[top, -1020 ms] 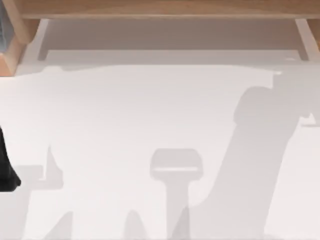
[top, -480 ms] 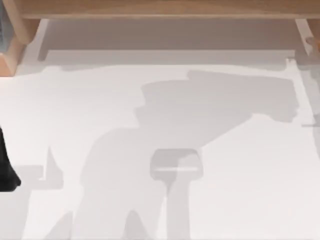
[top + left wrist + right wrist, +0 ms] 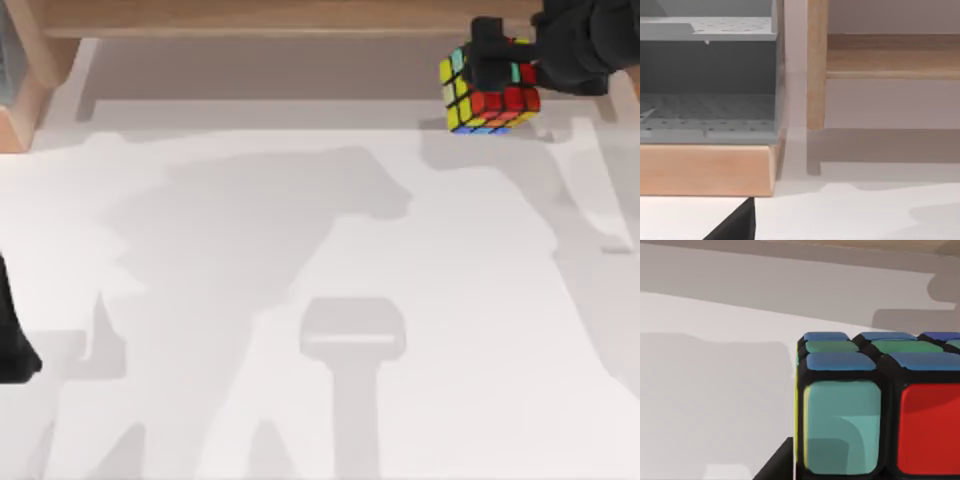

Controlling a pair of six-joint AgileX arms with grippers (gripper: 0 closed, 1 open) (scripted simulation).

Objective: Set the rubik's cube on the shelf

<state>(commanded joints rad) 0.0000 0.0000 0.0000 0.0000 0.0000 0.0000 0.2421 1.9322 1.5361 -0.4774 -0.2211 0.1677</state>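
The rubik's cube [image 3: 487, 92] hangs tilted at the far right of the top view, above the white table [image 3: 330, 260], just in front of the light-brown shelf [image 3: 290, 18] that runs along the far edge. Its visible faces show red, yellow, teal and blue tiles divided by black lines, and its shadow falls on the table close beneath it. The right gripper [image 3: 505, 62] is clenched on the cube, one black finger pressed against the cube's upper side and the dark arm body reaching in from the right. In the right wrist view the cube [image 3: 880, 410] sits close, teal and red tiles facing the camera. The left arm [image 3: 14, 335] stays parked at the table's left edge; whether its claw is released or clenched cannot be told.
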